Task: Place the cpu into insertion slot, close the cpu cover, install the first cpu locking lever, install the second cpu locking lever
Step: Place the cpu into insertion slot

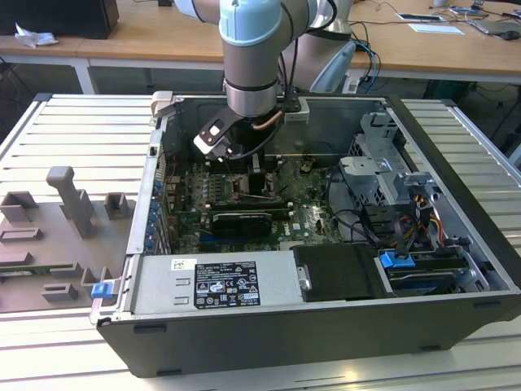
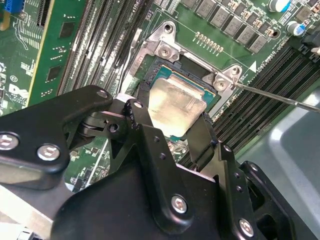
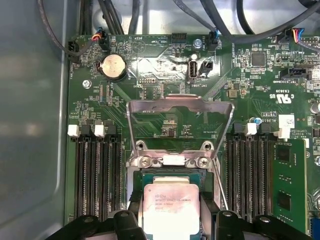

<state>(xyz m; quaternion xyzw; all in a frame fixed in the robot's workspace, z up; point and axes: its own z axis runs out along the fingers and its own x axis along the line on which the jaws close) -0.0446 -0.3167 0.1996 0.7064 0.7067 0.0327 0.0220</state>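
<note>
As cover (image 3: 180, 99) gapes — gripper (image 2: 173, 110) holds cpu (image 3: 171, 212).

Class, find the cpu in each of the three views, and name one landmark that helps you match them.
Exterior view: too small to tell; the arm reaches down over the motherboard.
Second wrist view: the cpu, held in the gripper.
First wrist view: the cpu, between the same fingers.
Landmark: the two-screw bracket just beyond the cpu, in both wrist views.

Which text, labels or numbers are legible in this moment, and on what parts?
power supply label: print too small to read.
cpu: faint marking on its face, not legible.
motherboard: white lettering, too small to read.
Nothing can be quoted reliably.
</note>
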